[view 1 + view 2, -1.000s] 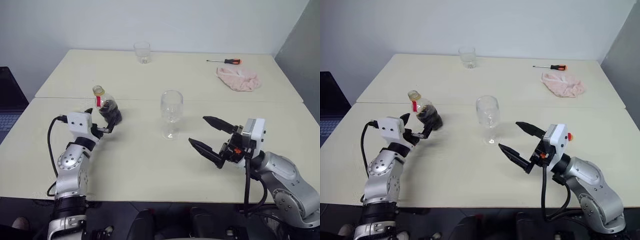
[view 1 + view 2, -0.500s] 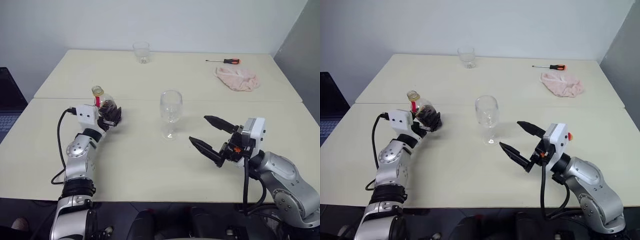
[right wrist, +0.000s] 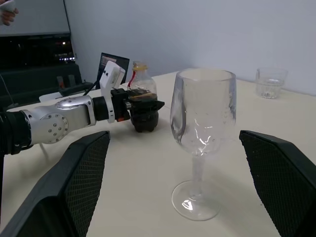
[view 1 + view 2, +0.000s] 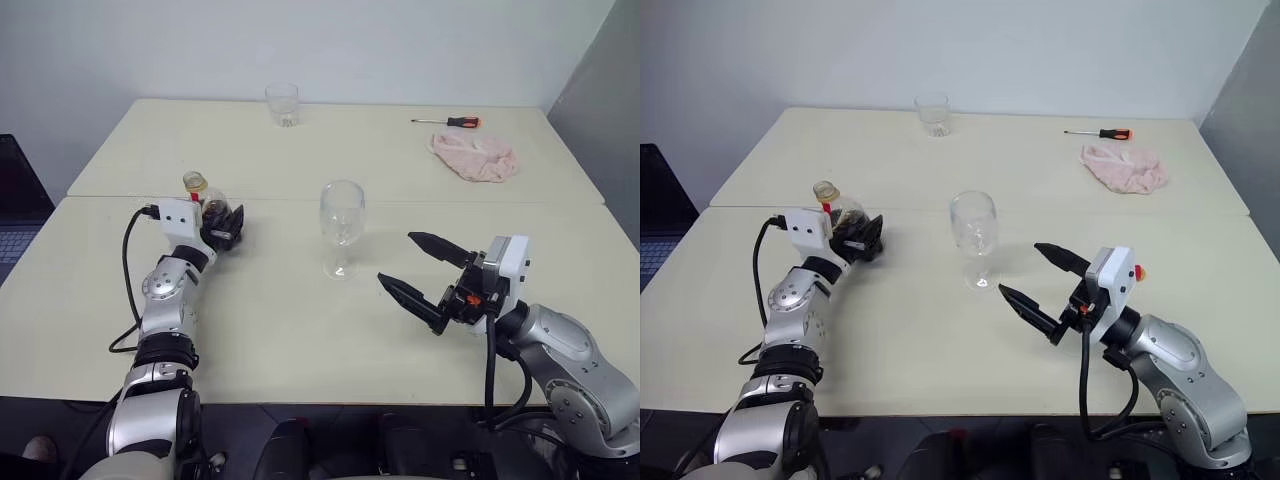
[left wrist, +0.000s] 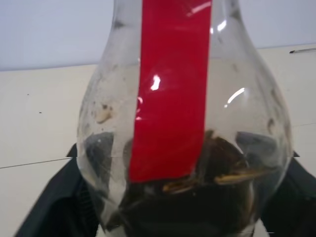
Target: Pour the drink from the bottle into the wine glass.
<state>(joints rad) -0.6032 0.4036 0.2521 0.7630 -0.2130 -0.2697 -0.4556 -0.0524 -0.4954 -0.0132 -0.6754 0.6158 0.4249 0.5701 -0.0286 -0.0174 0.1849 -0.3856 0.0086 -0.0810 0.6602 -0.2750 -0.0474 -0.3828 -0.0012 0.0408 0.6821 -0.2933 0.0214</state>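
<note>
We see the bottle only in part from the head views: the left gripper covers its lower body, and its white wrist block hides one side. In the left wrist view the bottle's cap and base are cut off, and the black fingers show as dark shapes on both flanks of the bottle. They sit beside its rounded body, closing around it, and the bottle stands upright on the bench.

The bottle is small, squat and clear, with a yellow-orange top. A red strip runs down from the neck; we can read no writing on it. The drink is dark brown, almost black, and fills only the bottom of the body, with droplets and smears on the plastic above it.

The glass stands upright near the bench's middle, at about 3 o'clock from the bottle and well apart from it. It is clear, with a round bowl, thin stem and flat foot; it looks empty, though clear glass makes that hard to judge.

The right gripper hovers at about 4 o'clock from the glass, its fingers spread wide and holding nothing.

At the far edge, a tumbler stands at 12 o'clock, a screwdriver lies at 1 o'clock, and a pink cloth lies just below it.
</note>
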